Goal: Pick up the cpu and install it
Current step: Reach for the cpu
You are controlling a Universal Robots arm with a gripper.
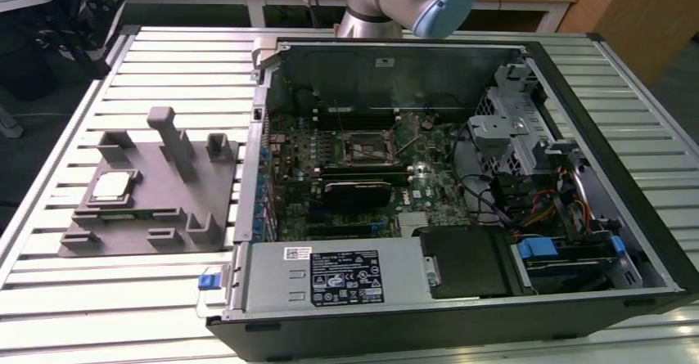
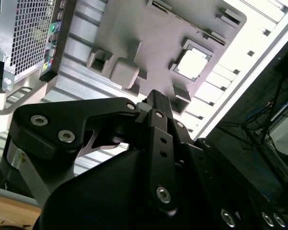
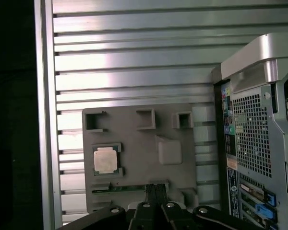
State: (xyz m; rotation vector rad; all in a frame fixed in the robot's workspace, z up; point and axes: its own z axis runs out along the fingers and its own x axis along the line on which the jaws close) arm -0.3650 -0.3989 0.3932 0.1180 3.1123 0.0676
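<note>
The cpu (image 1: pixel 113 186), a small silver square with a thin tan rim, lies flat in a recess of the grey fixture tray (image 1: pixel 142 217) at the exterior view's left. Both wrist views show the cpu (image 2: pixel 193 63) (image 3: pixel 106 159) from well above. My gripper (image 3: pixel 156 188) hangs high over the tray's edge, apart from the cpu, with its two dark fingers pressed together and nothing between them. In the second wrist view the gripper (image 2: pixel 156 98) points down toward the tray (image 2: pixel 149 33). The motherboard's socket (image 1: pixel 366 146) sits inside the open computer case (image 1: pixel 568 241).
The tray (image 3: pixel 134 125) has several upright posts (image 1: pixel 175 139) rising beside the cpu. The case's rear wall (image 3: pixel 252 134) stands close beside the tray. A ribbed metal table (image 1: pixel 110 298) carries everything. The arm's base (image 1: pixel 404 0) stands behind the case.
</note>
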